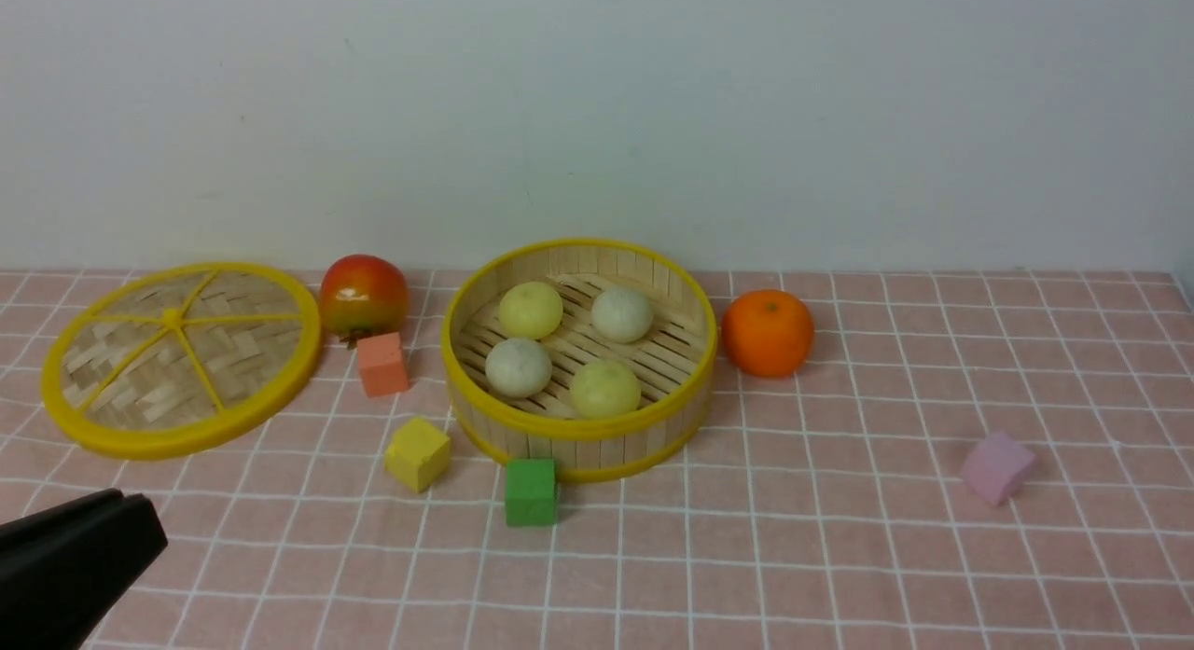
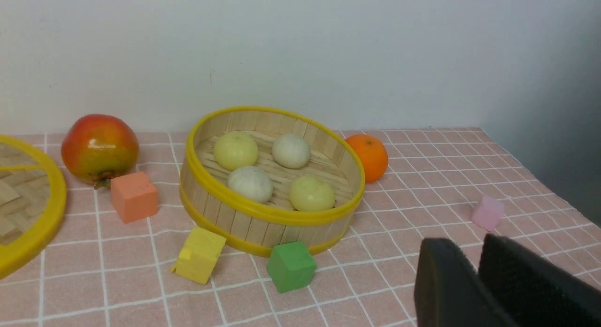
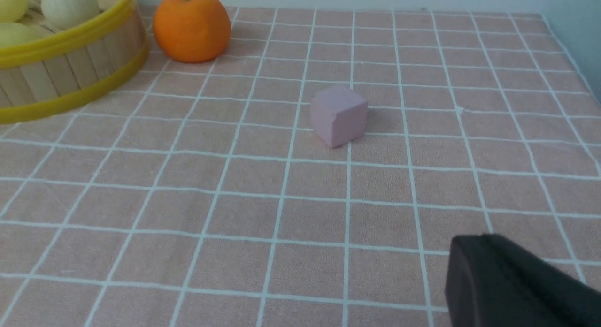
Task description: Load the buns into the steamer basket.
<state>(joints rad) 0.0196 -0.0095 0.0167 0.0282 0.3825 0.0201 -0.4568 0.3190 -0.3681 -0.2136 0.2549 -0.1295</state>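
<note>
Nearest, the empty left gripper [image 2: 474,256] has a narrow gap between its jaws; beyond it, four buns [image 1: 530,310] sit inside the steamer basket [image 1: 578,440], while the right gripper [image 3: 469,252] is closed.

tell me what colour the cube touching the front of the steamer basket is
Green cube, clearest in the front view.

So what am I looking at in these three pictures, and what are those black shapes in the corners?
It is a two-armed robot at a table. One picture looks forward from between its arms; the other two come from cameras on its wrists. The black shapes are its pincers: the left pincer, slightly parted, and the right pincer, shut. Neither holds anything. On the checked cloth stands a steamer basket with four buns inside. Beside it lie its woven lid, a persimmon, an orange and four small coloured blocks.
</note>
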